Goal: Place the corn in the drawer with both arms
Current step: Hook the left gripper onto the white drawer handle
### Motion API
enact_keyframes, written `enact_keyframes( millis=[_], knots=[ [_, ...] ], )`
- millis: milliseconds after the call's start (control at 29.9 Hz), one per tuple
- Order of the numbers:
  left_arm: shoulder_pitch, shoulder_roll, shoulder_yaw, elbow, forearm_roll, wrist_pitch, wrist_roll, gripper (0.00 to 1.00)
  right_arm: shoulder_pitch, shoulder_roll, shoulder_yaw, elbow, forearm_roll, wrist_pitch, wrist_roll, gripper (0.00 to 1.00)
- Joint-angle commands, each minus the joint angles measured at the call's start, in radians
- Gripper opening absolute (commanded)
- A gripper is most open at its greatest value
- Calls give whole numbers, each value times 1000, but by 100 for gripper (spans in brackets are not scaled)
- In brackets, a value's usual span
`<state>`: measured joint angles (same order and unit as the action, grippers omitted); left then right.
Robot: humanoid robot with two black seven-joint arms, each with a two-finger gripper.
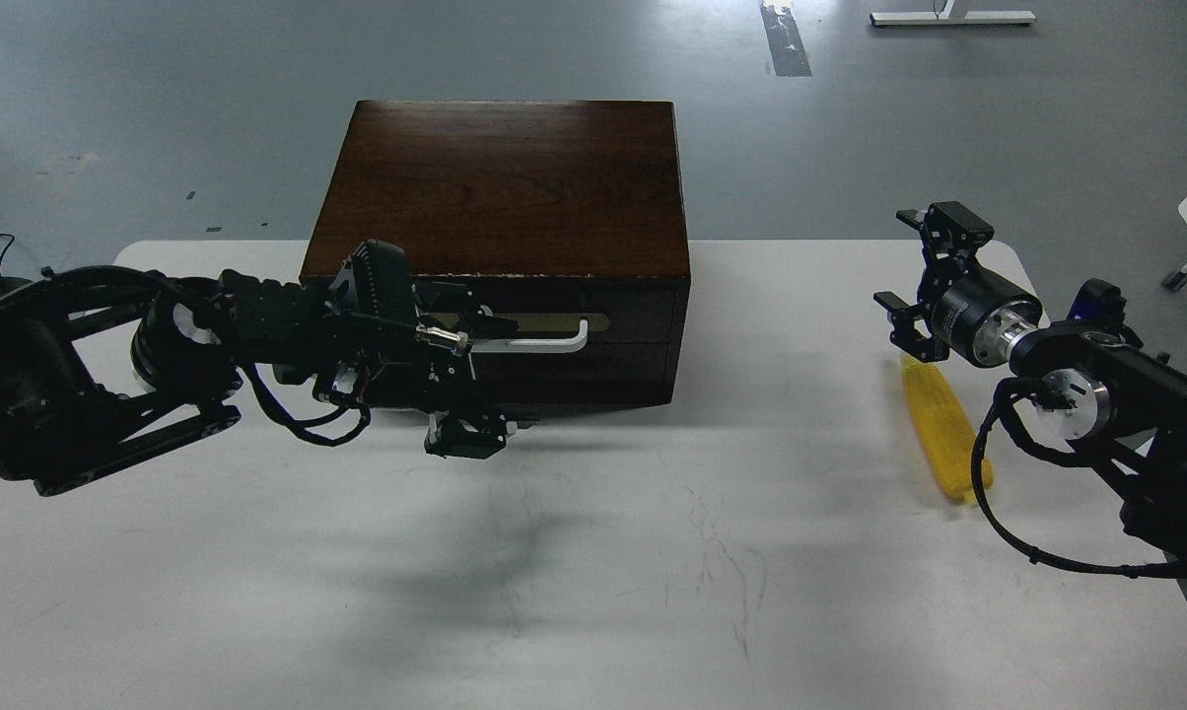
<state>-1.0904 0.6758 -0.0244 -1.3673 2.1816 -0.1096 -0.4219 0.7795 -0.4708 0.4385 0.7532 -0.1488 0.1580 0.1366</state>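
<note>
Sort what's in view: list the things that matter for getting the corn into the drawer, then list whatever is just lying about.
For the job:
- corn, lying on the table's right side
- drawer, closed, white handle
- left gripper, by the handle
- right gripper, open above the corn

Just there:
- table
- white frame on the floor behind
- tape strip on the floor

Yellow corn (942,431) lies flat on white table, right side, well apart from dark cabinet w/ drawer (564,323) shut, white bar handle on brass plate, facing front.
</note>
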Motion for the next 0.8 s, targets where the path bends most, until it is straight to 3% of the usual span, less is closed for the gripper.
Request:
enact_keyframes(
  millis=[0,468,569,769],
  knots=[
    [7,-1,0,-1,0,-1,-1,99,0,0,0,0,0,0,0,100],
    [6,-2,0,-4,0,-4,-4,99,-6,-2,2,3,0,0,3,100],
    [4,-1,1,-9,0,-4,-63,99,-6,-2,5,3,0,0,3,100],
    [-5,1,29,-21,0,-4,-67,99,-11,-3,6,2,2,0,3,100]
  ],
)
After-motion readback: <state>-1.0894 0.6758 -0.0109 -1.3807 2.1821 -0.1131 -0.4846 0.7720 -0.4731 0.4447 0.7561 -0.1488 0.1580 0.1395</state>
